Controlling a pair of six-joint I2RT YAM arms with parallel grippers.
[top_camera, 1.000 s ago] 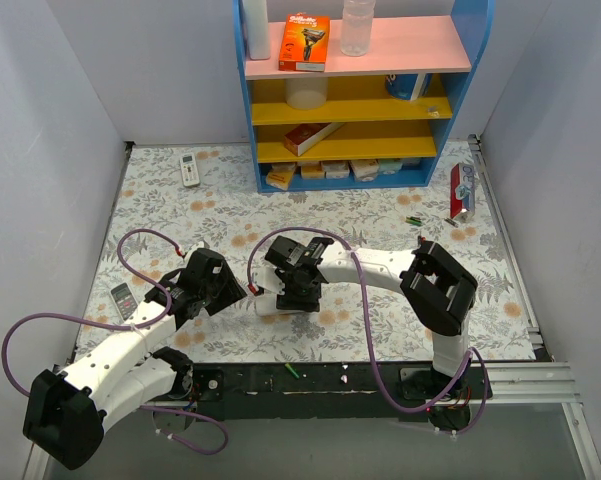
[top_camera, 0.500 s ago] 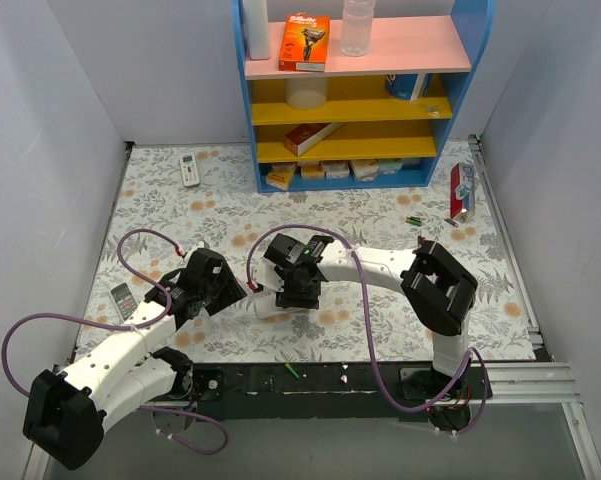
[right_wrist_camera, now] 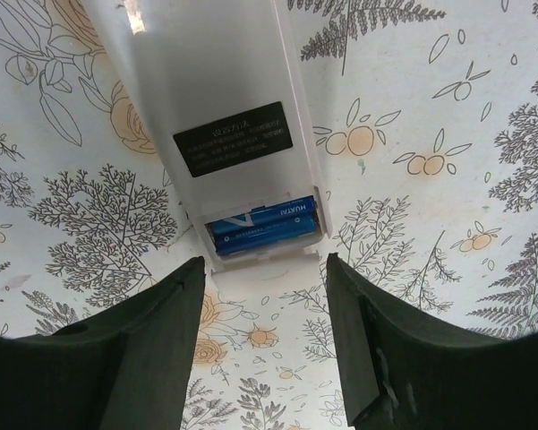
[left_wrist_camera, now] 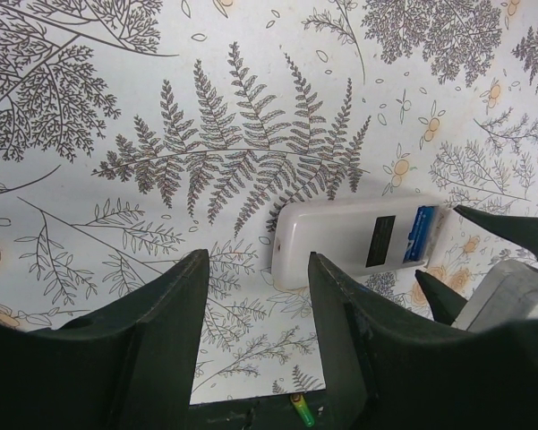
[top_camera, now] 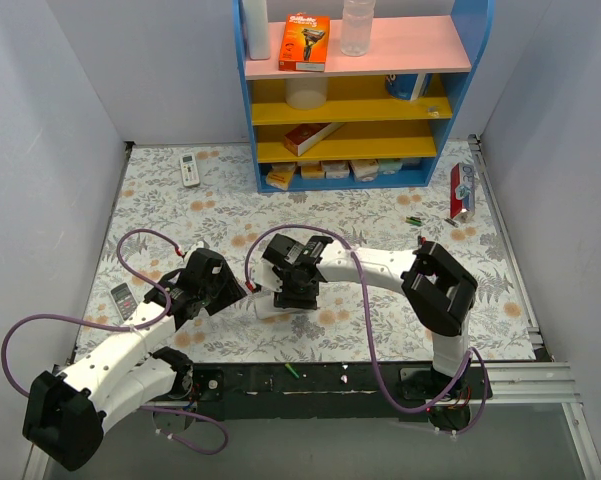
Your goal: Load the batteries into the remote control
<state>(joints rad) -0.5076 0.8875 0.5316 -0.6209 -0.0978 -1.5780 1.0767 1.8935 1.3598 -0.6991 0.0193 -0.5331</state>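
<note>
Right gripper [right_wrist_camera: 263,269] hangs low over the battery end of the remote control [right_wrist_camera: 224,81], its fingers spread to either side of that end and pinching nothing. That remote lies back-up on the floral table [right_wrist_camera: 448,134], its long axis running straight ahead from between these fingers. The open recess at its near end holds what look like two blue batteries [right_wrist_camera: 261,226] lying crosswise. Left gripper [left_wrist_camera: 257,269], also spread and empty, sits just beside the remote's opposite end, so the right arm is nearer the recess and directly above it
</note>
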